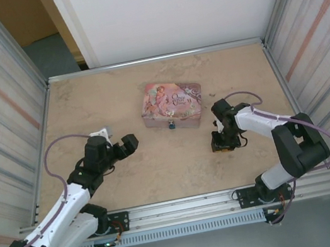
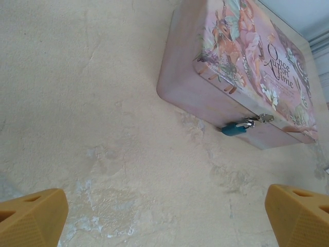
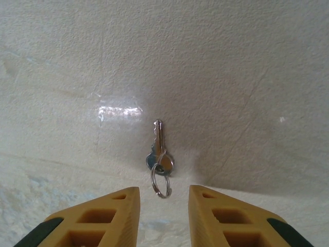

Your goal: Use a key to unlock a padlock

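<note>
On the desk (image 1: 116,100): key at my right claw, padlock on the tin.
From the right wrist I see the key (image 3: 159,149) lying flat, blade to 12 o'clock, its ring at 6 o'clock between the tips of the right claw (image 3: 159,200), which stands narrowly apart, not pinching it. My left claw (image 2: 164,216) is spread wide; at its 1 o'clock the padlock (image 2: 234,128) hangs on the pink tin (image 2: 241,56).

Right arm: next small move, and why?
Probably nudge the right gripper forward and down a touch, then close it on the small silver key. The key lies flat on the beige table, its split ring just reaching the gap between the yellow fingers, which stand apart and touch neither.
</note>
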Robot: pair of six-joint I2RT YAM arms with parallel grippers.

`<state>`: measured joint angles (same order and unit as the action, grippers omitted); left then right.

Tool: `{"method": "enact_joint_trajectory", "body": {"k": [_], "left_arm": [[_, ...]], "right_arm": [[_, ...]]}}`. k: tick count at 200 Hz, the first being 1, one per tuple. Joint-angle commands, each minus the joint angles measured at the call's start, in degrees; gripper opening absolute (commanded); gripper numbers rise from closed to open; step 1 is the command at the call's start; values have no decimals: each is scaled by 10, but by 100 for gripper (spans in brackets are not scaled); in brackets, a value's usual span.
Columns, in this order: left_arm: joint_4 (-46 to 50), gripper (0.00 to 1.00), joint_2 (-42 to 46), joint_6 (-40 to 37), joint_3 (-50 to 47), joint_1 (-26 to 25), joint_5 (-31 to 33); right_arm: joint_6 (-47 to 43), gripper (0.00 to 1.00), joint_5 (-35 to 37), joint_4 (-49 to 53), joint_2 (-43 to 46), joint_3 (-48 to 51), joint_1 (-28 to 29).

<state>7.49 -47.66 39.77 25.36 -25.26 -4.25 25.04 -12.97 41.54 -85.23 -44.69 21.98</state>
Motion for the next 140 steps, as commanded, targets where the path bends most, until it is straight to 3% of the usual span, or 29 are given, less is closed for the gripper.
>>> {"method": "enact_joint_trajectory", "body": {"k": [1, 140], "left_arm": [[12, 99, 9, 4, 0, -4, 19], [32, 99, 22, 0, 7, -4, 31]], "right_arm": [[13, 26, 11, -7, -14, -17, 5], [10, 10, 19, -17, -59, -16, 9]]}}
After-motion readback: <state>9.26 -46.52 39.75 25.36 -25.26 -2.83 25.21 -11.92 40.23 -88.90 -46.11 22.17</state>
